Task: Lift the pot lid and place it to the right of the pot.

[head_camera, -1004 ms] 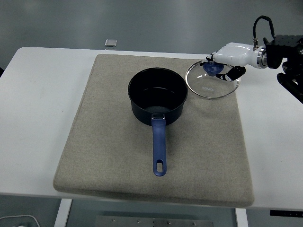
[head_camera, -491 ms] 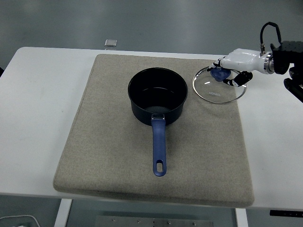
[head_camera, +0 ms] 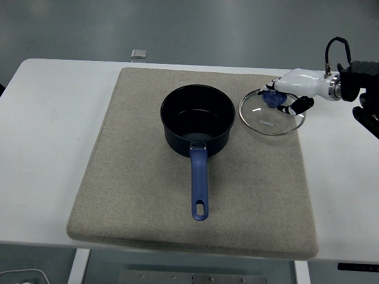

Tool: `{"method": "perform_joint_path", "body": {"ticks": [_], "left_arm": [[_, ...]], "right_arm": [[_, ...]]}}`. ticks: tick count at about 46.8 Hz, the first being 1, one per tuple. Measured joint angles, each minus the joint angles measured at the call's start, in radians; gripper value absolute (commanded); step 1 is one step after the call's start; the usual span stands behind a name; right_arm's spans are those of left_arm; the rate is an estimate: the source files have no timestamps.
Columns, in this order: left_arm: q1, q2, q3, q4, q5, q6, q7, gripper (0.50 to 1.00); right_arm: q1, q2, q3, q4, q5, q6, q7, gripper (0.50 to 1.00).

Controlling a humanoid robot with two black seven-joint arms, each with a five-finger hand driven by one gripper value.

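Glass pot lid [head_camera: 272,112] sits on the right of the pot [head_camera: 198,120], close beside it but not touching. It is round and see-through, with a shiny metal rim and a blue knob [head_camera: 272,100] on its top. It lies at the far right part of a gray mat [head_camera: 142,195], and its right edge reaches the mat's right side. I cannot tell if the lid rests flat on the mat or is a tiny bit above it.

The right hand [head_camera: 291,90] comes in from the right edge. It is white, with dark tips. Its fingers [head_camera: 294,107] are curled around the blue knob, so the hand is holding the lid by the knob. The black arm [head_camera: 359,83] behind it has a black cable that loops up over the wrist.

The pot is dark blue, round and open on top. It stands near the middle of the mat, a little to the far side. Its long blue handle [head_camera: 199,186] points toward the near edge, and it has a small hole at its end.

The mat lies on a white surface [head_camera: 47,136]. A small gray thing [head_camera: 138,54] sits at the far edge of the surface, left of the pot.
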Motion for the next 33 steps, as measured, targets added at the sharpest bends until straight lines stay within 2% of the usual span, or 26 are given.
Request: {"method": "perform_joint_path", "body": {"ticks": [24, 25, 26, 27, 28, 29, 33], "left_arm": [[0.000, 0.000, 0.000, 0.000, 0.000, 0.000, 0.000, 1.000], [0.000, 0.000, 0.000, 0.000, 0.000, 0.000, 0.000, 1.000], [0.000, 0.000, 0.000, 0.000, 0.000, 0.000, 0.000, 1.000], [0.000, 0.000, 0.000, 0.000, 0.000, 0.000, 0.000, 1.000], [0.000, 0.000, 0.000, 0.000, 0.000, 0.000, 0.000, 1.000], [0.000, 0.000, 0.000, 0.000, 0.000, 0.000, 0.000, 1.000], [0.000, 0.000, 0.000, 0.000, 0.000, 0.000, 0.000, 1.000]], "right_arm": [[-0.018, 0.006, 0.000, -0.001, 0.019, -0.010, 0.000, 0.500], [-0.018, 0.006, 0.000, -0.001, 0.024, -0.009, 0.000, 0.531], [-0.018, 0.006, 0.000, -0.001, 0.032, -0.007, 0.000, 0.669], [-0.019, 0.006, 0.000, -0.001, 0.041, -0.005, 0.000, 0.755], [-0.020, 0.006, 0.000, -0.001, 0.048, -0.003, 0.000, 0.815], [-0.021, 0.006, 0.000, -0.001, 0.055, -0.003, 0.000, 0.852], [-0.028, 0.007, -0.005, -0.001, 0.082, -0.001, 0.000, 0.893]]}}
